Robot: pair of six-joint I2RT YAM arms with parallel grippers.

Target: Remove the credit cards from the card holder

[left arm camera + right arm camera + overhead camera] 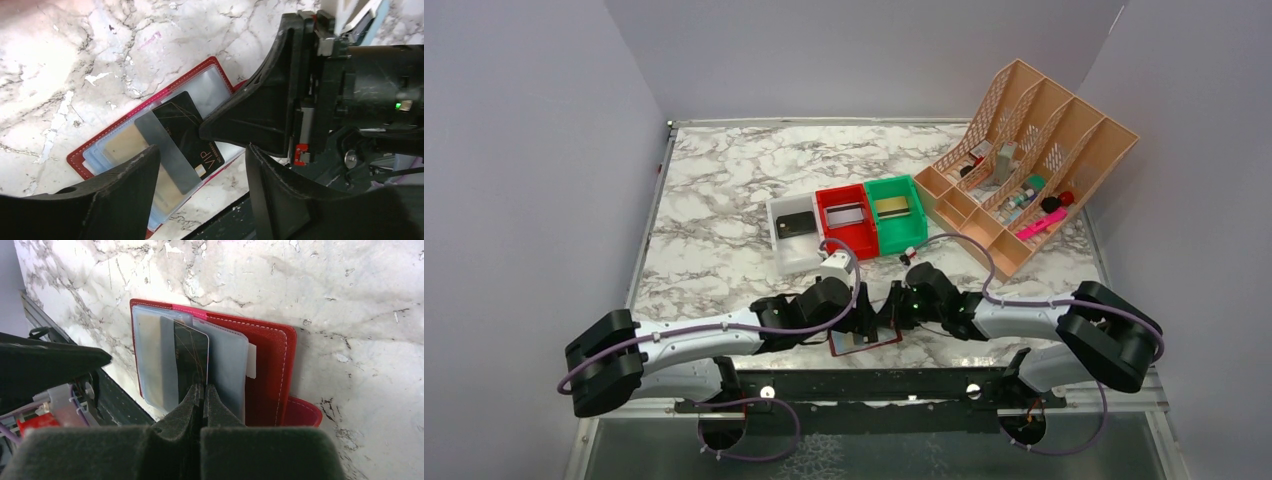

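The dark-red card holder [80, 156] lies open on the marble near the front edge, its light-blue pockets facing up. A black VIP credit card [187, 120] sticks out of a pocket, and its lower part looks grey through the frosted pocket. A gold card [120, 145] shows through a clear pocket. My left gripper [200, 155] hovers open over the cards and holds nothing. My right gripper [204, 389] is shut on the free edge of the black card [191, 352]. In the top view both grippers meet over the card holder [865, 342].
Behind the arms stand a white bin [792, 250] with a black card, a red bin [856, 240] with a grey card and a green bin [902, 232] with a gold card. A tan slotted organizer [1034, 150] fills the back right. A black rail [864, 385] runs along the front edge.
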